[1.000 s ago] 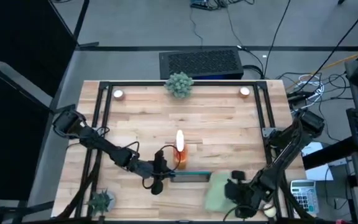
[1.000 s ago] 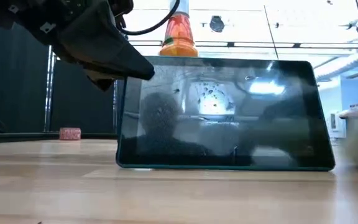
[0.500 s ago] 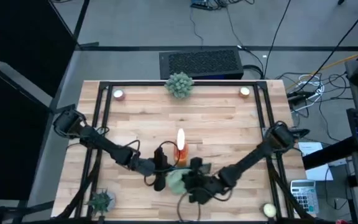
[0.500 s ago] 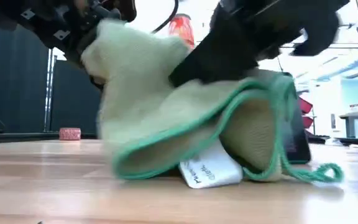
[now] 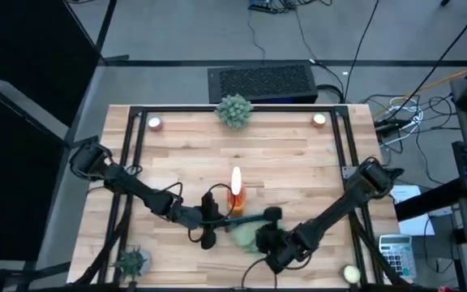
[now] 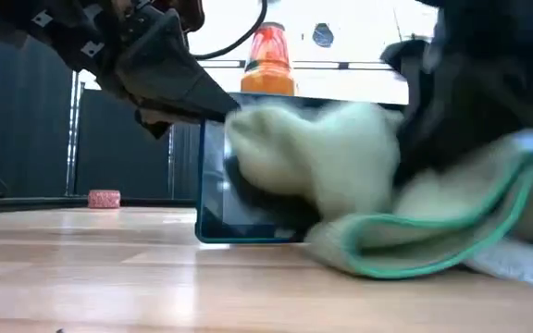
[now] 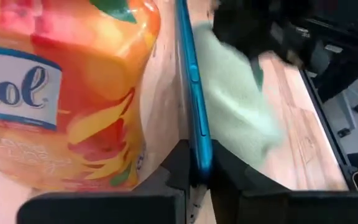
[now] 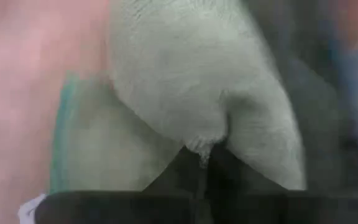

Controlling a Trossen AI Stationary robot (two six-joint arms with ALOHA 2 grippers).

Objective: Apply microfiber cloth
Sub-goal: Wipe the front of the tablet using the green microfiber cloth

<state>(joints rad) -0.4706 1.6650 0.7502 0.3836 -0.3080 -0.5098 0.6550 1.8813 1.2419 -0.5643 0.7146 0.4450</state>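
A dark tablet (image 6: pixel 213 199) with a teal rim (image 7: pixel 194 106) stands upright on its long lower edge, near the table's front middle. My left gripper (image 5: pixel 209 224) is shut on its left end. The pale green microfiber cloth (image 6: pixel 340 180) lies bunched against the tablet's near face and covers all but its left end. My right gripper (image 8: pixel 201 158) is shut on the cloth (image 5: pixel 246 237) from the near right. An orange spray bottle (image 5: pixel 235 199) stands right behind the tablet. My left gripper pinches the tablet's left end (image 7: pixel 197 155) between its two fingers, one on the near face and one on the back. The fingers slant down from the table's left. The tablet stands upright with its lower edge on the table. My right gripper pinches a bunched fold of the cloth (image 8: pixel 201 142) between its fingertips, coming from the table's near right. The cloth bulges ahead of the fingers against the tablet's face. Its green-hemmed lower part (image 6: pixel 415 254) rests on the table.
A spiky green plant (image 5: pixel 233 109) stands at the far edge and another (image 5: pixel 132 261) at the near left corner. Two small candles (image 5: pixel 154 122) (image 5: pixel 319 119) sit in the far corners. A pale ball (image 5: pixel 349 274) lies at the near right.
My right gripper has carried the cloth from the table's near right toward the left, across the tablet's near face, then back a little to the right. The cloth first covered almost the whole tablet; now the tablet's left end shows again. The tablet has stayed upright.
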